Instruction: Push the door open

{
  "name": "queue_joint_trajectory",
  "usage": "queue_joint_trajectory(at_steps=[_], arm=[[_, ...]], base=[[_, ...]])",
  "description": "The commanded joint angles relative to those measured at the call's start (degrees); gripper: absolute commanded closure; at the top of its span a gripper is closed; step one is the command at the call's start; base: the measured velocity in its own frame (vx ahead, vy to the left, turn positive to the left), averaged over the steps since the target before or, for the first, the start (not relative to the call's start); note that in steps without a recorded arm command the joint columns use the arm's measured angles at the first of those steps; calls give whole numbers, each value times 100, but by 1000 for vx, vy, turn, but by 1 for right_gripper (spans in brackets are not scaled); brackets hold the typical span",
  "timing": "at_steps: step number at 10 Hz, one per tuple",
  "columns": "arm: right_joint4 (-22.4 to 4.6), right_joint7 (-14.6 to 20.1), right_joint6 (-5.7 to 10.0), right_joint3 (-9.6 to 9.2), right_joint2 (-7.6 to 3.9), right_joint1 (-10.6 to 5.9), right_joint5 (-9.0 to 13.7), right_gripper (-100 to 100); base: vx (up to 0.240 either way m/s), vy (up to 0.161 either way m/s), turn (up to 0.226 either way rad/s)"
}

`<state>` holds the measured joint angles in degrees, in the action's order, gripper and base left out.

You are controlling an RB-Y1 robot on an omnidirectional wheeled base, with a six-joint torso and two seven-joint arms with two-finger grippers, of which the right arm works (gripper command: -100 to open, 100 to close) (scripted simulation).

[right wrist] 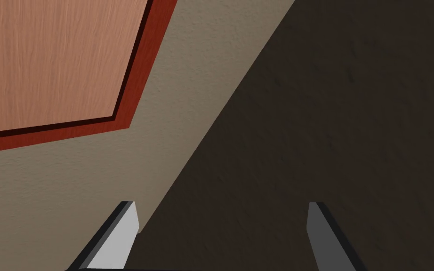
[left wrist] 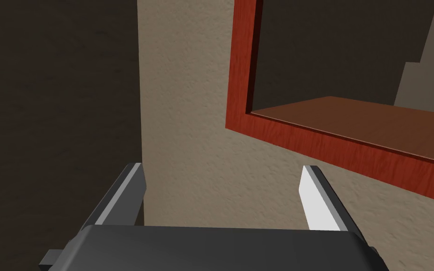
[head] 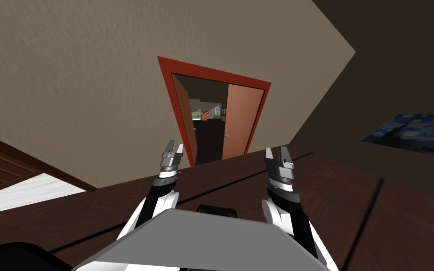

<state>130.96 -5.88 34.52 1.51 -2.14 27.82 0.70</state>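
Door: a light brown wooden door leaf [head: 242,122] with a small handle sits flush in the right half of a red wooden door frame [head: 169,94], straight ahead and well apart from both grippers.
Second leaf: a darker brown wooden leaf [head: 186,124] on the frame's left side is angled away into the opening.
Opening: the gap between the two leaves shows a far room with small orange and green things, too small to tell what they are.
Wall: a beige textured wall [head: 70,70] surrounds the frame.
Side wall: a dark brown wall [head: 399,56] meets it on the right.
Left gripper [head: 175,144]: fingers spread, empty, raised towards the frame's left side.
Right gripper [head: 276,149]: fingers spread, empty, aimed near the frame's right edge.
Floor: dark brown plank floor [head: 352,197].
Picture: a blue swirling night-sky painting [head: 413,134] hangs on the dark wall.
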Motion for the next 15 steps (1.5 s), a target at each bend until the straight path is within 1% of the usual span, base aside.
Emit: queue_joint_trajectory(at_steps=[1,6,11,12,15], arm=[[-172,57,48,-67,-58,-13,-7,-100],[-903,247,167,-296,-248,-201,-39,-100],[-1340,361,239,-432,-349,-313,-58,-100],[-1530,410,270,-492,-389,-361,-67,-100],[-1820,486,317,-582,-449,-436,-79,-100]], base=[[203,11,-8],[190,-23,-7],[110,-6,-5],[113,-23,-8],[132,-4,-4]])
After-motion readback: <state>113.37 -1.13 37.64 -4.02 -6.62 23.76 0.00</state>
